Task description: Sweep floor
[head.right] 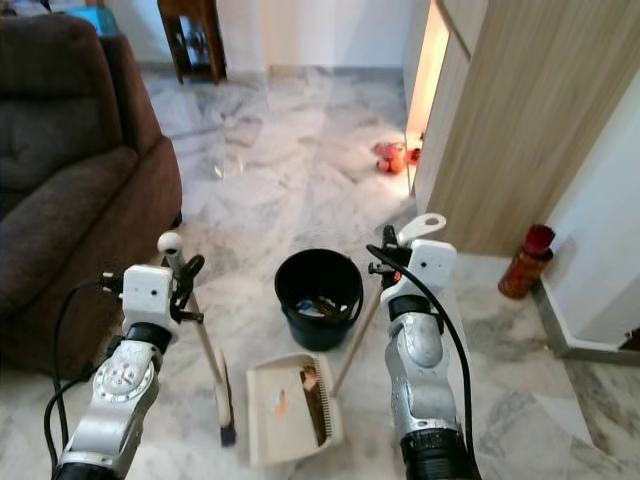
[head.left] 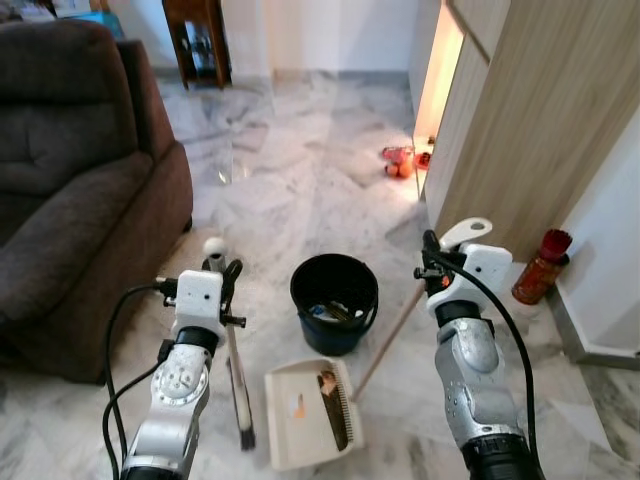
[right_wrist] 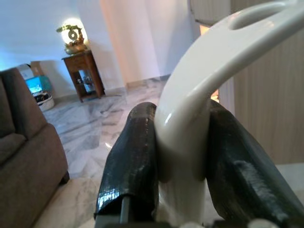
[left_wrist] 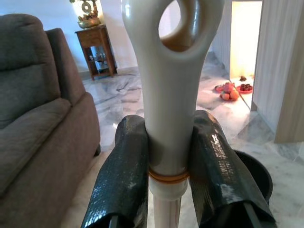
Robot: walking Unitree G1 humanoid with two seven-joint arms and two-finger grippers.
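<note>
The broom handle is being clamped by the left gripper at lower left. The dustpan handle is being gripped by the right gripper, the pan lying on the floor below the bucket, lower centre.

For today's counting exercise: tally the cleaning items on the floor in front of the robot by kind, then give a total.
Broom: 1, in the left gripper
Dustpan: 1, handle in the right gripper
Black bucket: 1
Total: 3
</note>
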